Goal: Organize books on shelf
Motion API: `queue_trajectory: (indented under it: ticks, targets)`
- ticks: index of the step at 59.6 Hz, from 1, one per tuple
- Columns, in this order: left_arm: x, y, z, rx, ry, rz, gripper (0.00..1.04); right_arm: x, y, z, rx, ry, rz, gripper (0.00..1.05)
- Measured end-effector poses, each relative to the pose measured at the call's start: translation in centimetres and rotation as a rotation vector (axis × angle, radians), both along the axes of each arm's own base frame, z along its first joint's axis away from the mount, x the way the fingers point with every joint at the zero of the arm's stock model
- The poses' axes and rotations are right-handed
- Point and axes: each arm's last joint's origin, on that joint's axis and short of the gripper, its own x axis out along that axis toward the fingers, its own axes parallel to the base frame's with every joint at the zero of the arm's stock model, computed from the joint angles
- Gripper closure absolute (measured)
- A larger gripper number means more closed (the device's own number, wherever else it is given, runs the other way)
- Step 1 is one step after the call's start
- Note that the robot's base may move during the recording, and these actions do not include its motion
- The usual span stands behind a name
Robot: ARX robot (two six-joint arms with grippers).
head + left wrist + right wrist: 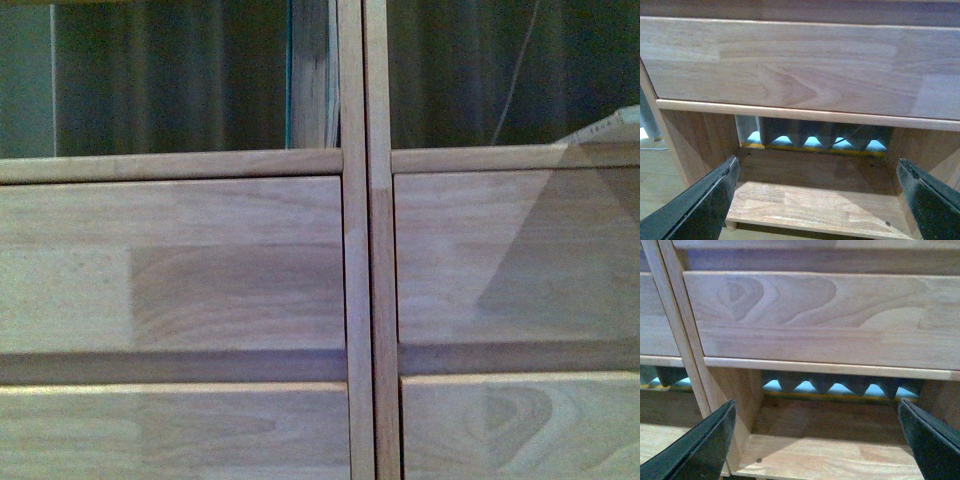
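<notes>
Both arms face the shelf with nothing held: the left gripper and right gripper each have their fingers spread wide before an open bay under a drawer front. Higher up, the teal book stands upright against the central post in the left bay. A pale book shows only a corner at the right bay's far edge.

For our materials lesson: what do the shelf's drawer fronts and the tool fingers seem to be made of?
Drawer fronts: wood, seemingly joined blocks, with visible grain and a light satin sheen. Fingers of the left tool: ribbed black, probably plastic or rubber.
</notes>
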Motion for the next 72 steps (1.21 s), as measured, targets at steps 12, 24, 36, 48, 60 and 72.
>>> queue_trajectory:
  ticks: [12,24,36,48,60,72]
  targets:
    - [0.0,0.0,0.0,0.0,0.0,0.0,0.07,0.0,0.0,0.0,0.0,0.0,0.0,0.07]
    - [0.0,0.0,0.0,0.001,0.0,0.0,0.07,0.0,0.0,0.0,0.006,0.002,0.006,0.07]
    - [0.0,0.0,0.0,0.001,0.0,0.0,0.07,2.1,-0.4,3.7,0.332,0.129,0.352,0.07]
    - [0.0,0.0,0.0,0.001,0.0,0.0,0.07,11.0,-2.5,13.4,0.766,-0.048,0.273,0.07]
    - [0.0,0.0,0.0,0.001,0.0,0.0,0.07,15.9,-3.2,12.9,1.092,0.046,0.153,0.07]
    - [0.0,0.0,0.0,0.001,0.0,0.0,0.07,16.4,-3.0,13.6,1.153,0.021,0.142,0.07]
